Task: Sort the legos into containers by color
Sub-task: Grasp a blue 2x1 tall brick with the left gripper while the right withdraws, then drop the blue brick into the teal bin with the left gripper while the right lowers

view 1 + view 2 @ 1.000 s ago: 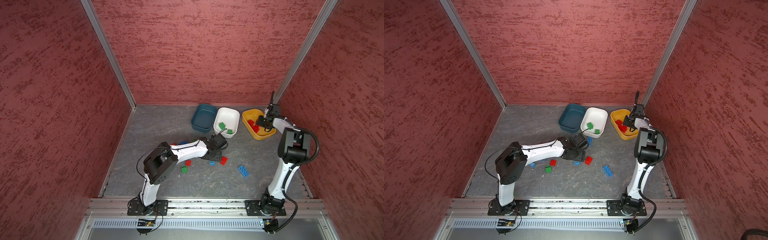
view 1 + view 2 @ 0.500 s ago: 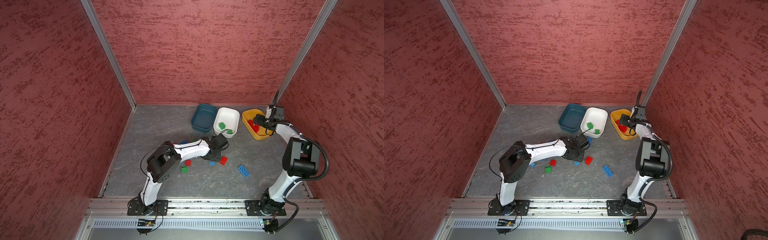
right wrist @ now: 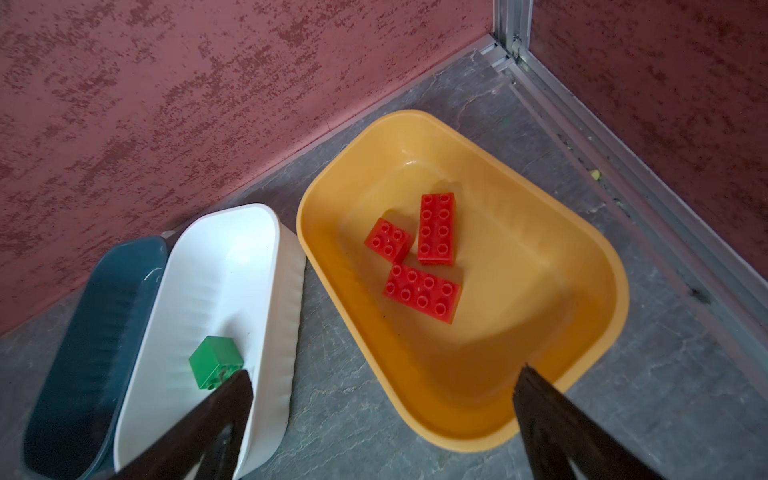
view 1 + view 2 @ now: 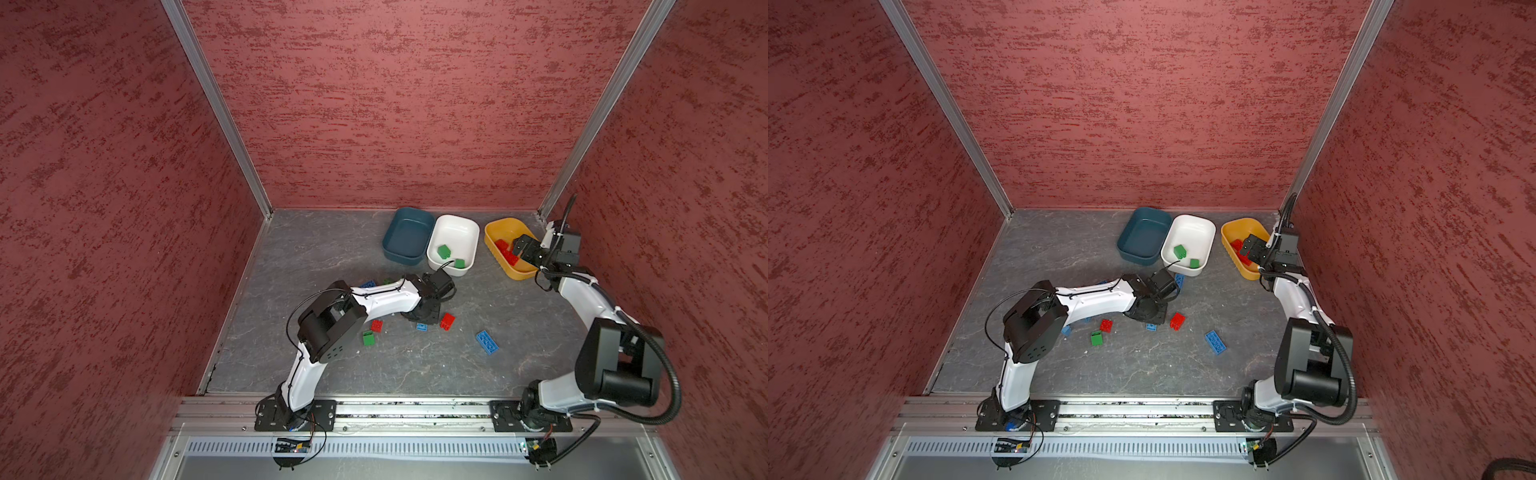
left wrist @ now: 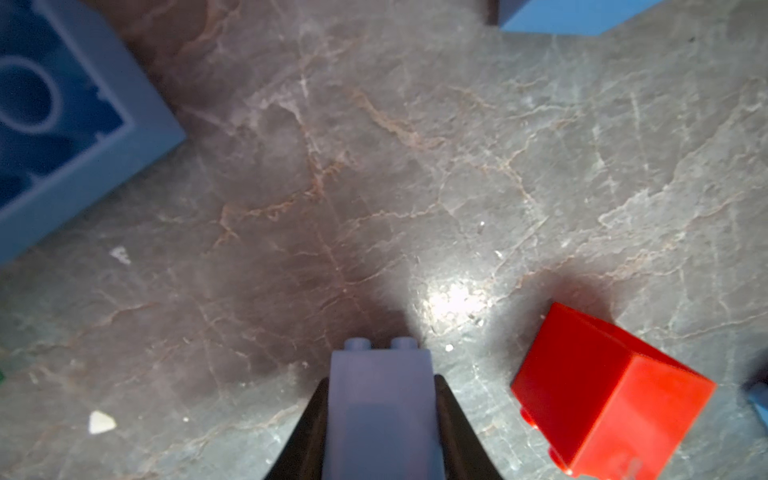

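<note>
In the left wrist view my left gripper [image 5: 380, 384] is shut on a pale blue lego [image 5: 380, 415], low over the grey floor beside a red lego [image 5: 602, 399]. In a top view that gripper [image 4: 424, 316] is hidden under its wrist. My right gripper [image 3: 384, 374] stands open and empty above the near rim of the yellow tub [image 3: 540, 270], which holds three red legos [image 3: 422, 291]. The white tub [image 4: 457, 235] holds two green legos [image 4: 444, 251]. The teal tub [image 4: 409, 239] looks empty.
Loose on the floor lie a red lego [image 4: 447, 321], another red [image 4: 377, 325], a green one [image 4: 368, 338], a long blue one [image 4: 487, 342] and a small blue one [image 4: 422, 327]. The tubs sit by the back wall, the yellow one near the right corner post [image 3: 513, 37].
My left jaws have shut on the blue lego. My right jaws have opened wide over the yellow tub, and the right arm's elbow has swung back toward the front rail.
</note>
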Available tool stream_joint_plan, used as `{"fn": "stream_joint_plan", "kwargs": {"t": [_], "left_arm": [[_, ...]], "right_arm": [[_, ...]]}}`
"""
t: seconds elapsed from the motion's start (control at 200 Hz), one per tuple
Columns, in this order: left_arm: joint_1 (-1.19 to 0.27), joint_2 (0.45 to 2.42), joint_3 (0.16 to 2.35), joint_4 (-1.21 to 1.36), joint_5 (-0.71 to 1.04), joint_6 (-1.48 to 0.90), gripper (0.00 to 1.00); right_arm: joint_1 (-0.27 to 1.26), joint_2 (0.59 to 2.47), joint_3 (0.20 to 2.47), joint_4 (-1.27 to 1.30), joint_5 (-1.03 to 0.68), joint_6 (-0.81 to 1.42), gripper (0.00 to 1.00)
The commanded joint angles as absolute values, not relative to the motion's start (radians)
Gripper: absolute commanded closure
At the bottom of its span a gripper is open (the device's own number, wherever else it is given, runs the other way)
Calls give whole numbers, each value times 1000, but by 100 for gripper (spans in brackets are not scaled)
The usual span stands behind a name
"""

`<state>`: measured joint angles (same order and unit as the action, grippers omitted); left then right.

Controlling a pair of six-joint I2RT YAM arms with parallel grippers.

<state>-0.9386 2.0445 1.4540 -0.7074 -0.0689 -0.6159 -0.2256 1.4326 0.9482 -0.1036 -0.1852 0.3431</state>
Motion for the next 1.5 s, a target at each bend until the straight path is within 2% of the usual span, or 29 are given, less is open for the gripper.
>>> {"fn": "stream_joint_plan", "kwargs": {"t": [0.0,0.1,0.316,0.391,0.571,0.816,1.077,1.177,1.297,1.453,1.498], "left_arm": [[-936,1992,1404,-660,-67,-609,79],[-937,1950,1367,-613,-72,-599,82],[-886,1862,1351,-517,-93,-565,83],[-857,1850,1367,-492,-113,-533,84],[-768,1862,1438,-422,-143,-453,83],[-649,1978,1600,-315,-194,-345,82],[-585,2223,1870,-330,-235,-301,79],[-570,2324,2007,-406,-241,-305,70],[-564,2387,2137,-486,-208,-307,45],[-573,2337,2087,-443,-154,-317,12],[-577,2319,2064,-436,-140,-321,5]], "right_arm": [[-231,1361,876,-20,-282,414,1],[-229,1339,825,-18,-363,475,1],[-229,1296,692,-38,-413,645,1],[-228,1296,653,-35,-491,644,1],[-221,1263,576,-105,-539,645,1],[-175,1154,514,-277,-489,607,1],[-112,1068,444,-367,-458,622,1],[-83,1037,409,-385,-440,636,1],[-50,1004,373,-389,-438,652,2],[-6,980,349,-391,-403,679,3],[6,983,348,-390,-401,681,3]]}}
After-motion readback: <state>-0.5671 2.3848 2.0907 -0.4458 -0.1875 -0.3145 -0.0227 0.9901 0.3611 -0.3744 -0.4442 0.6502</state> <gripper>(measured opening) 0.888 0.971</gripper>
